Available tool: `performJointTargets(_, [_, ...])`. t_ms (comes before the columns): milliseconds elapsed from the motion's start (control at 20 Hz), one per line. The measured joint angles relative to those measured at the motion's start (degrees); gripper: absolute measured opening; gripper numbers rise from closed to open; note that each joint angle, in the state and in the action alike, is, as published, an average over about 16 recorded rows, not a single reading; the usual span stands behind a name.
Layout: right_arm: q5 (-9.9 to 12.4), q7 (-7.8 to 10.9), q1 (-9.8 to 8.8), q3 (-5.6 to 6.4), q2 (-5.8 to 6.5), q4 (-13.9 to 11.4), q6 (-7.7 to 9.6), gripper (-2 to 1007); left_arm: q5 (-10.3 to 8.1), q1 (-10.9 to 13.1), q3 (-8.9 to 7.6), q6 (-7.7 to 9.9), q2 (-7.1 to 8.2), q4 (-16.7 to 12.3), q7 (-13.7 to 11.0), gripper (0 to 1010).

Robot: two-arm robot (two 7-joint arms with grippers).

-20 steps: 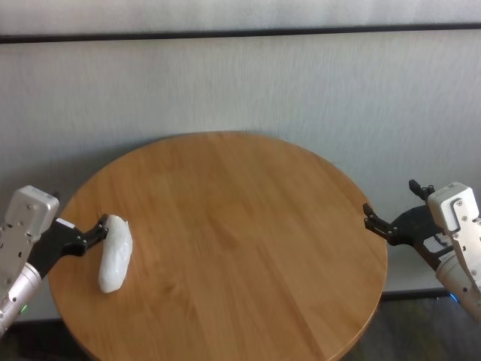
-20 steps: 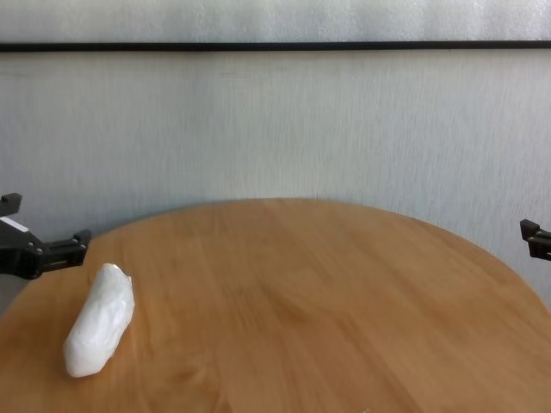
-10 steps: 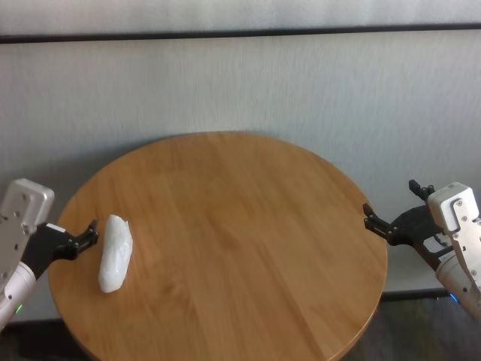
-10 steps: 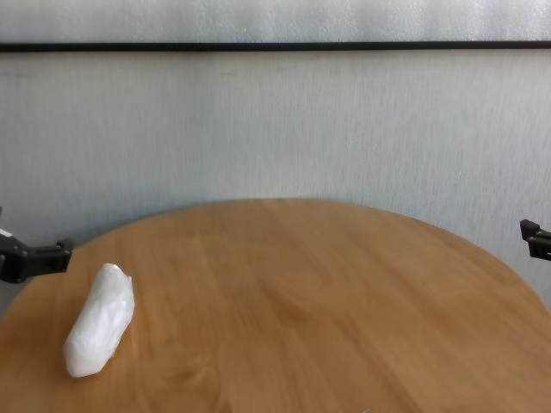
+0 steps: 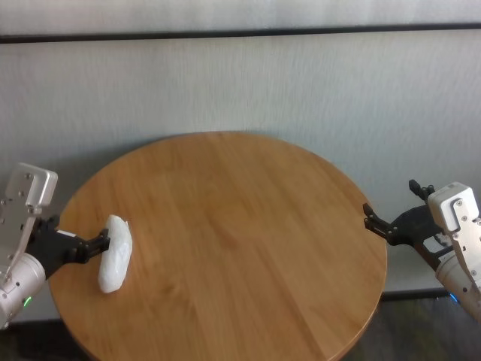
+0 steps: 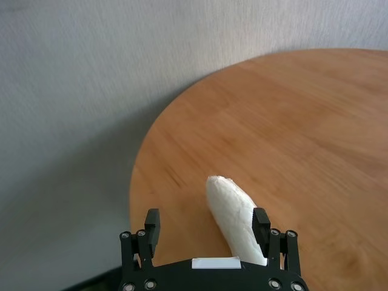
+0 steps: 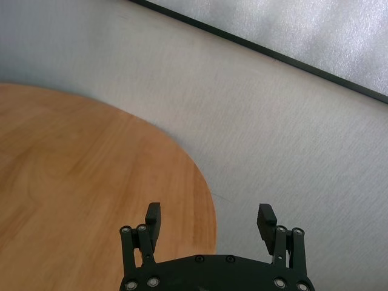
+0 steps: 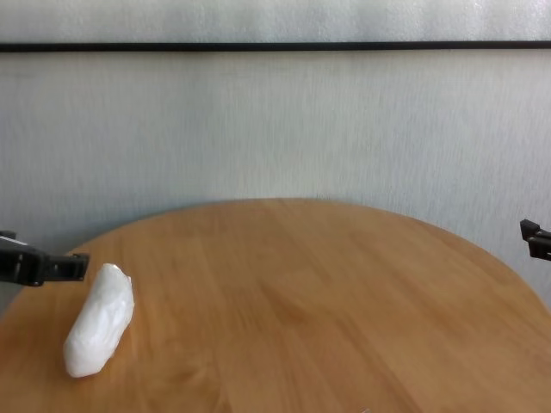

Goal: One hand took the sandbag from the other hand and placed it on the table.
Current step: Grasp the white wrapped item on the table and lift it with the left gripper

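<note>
I am looking down at the sandbag (image 5: 115, 253), which is lying flat on the table (image 5: 240, 248), close to the table's left rim and well away from its middle. The white pouch is resting lengthwise, its far end pointing toward the wall (image 5: 240, 83) behind the table and its near end pointing back toward my body.

My left gripper (image 5: 96, 244) is hovering just beside the sandbag, on the side nearer the table's left rim, several centimetres higher than the pouch. My jaws there are standing spread wide apart. In the left wrist view, one fingertip (image 6: 261, 223) is overlapping the sandbag (image 6: 236, 218), while the other finger (image 6: 151, 222) is standing off to the side over bare wood; the first is not actually touching the plastic. I am not pinching the pouch.

My right gripper (image 5: 391, 219) is hanging off the table's right rim, on the far side of the table from the sandbag and well apart from it. Its jaws are also standing spread, with nothing between them; in the right wrist view the two fingertips (image 7: 153, 216) are framing the table (image 7: 91, 194) edge and the pale wall beyond.
</note>
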Motion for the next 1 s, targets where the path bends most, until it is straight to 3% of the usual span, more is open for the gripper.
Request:
performJointTargets(250, [0.0,0.0,0.0,0.0,0.0,0.0,0.0,1001,-1.48,-0.3,-0.68,6.25,-1.03,-1.3,-0.1,1001])
performJointTargets(500, [0.0,0.0,0.0,0.0,0.0,0.0,0.0,1001,-2.06,-0.5,-1.04,10.87,-2.12,-2.2,0.1,1001])
performJointTargets(750, [0.0,0.0,0.0,0.0,0.0,0.0,0.0,1001,-2.62,-0.6,-1.4,13.99,-3.38,-2.8,0.0,1001])
performJointTargets(1000, [0.0,0.0,0.0,0.0,0.0,0.0,0.0,1001,-2.87,-0.8,-1.66,15.72,-4.57,-2.9,-0.3,1001])
